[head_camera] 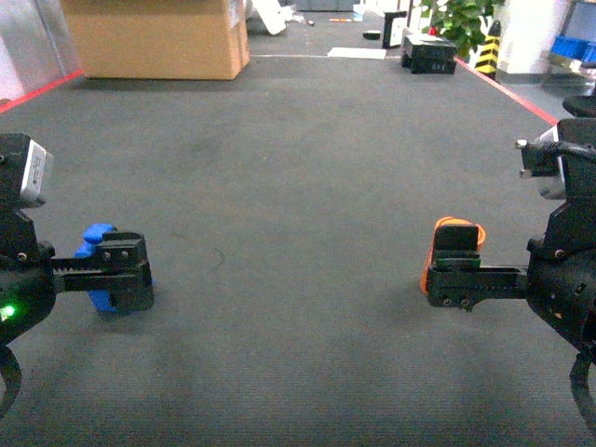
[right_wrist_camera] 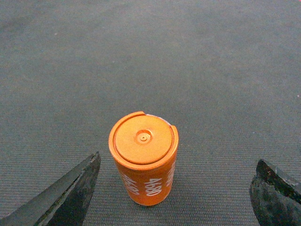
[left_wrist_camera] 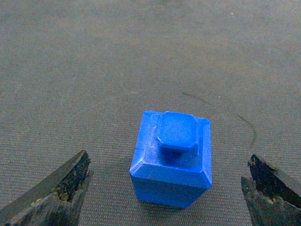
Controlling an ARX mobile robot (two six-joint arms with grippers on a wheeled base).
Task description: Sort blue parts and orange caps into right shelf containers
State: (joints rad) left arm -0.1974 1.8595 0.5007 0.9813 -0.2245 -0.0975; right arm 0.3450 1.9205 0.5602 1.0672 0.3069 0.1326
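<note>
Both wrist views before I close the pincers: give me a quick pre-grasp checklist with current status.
1. Left pincer open: ok.
2. Blue part between its fingertips, untouched: ok.
3. Right pincer open: ok.
4. Orange cap upright between its fingertips, slightly left of centre: ok.
5. Pincer height relative to the floor: cannot tell.
6. Right shelf containers in view: no, not visible in the head view.
</note>
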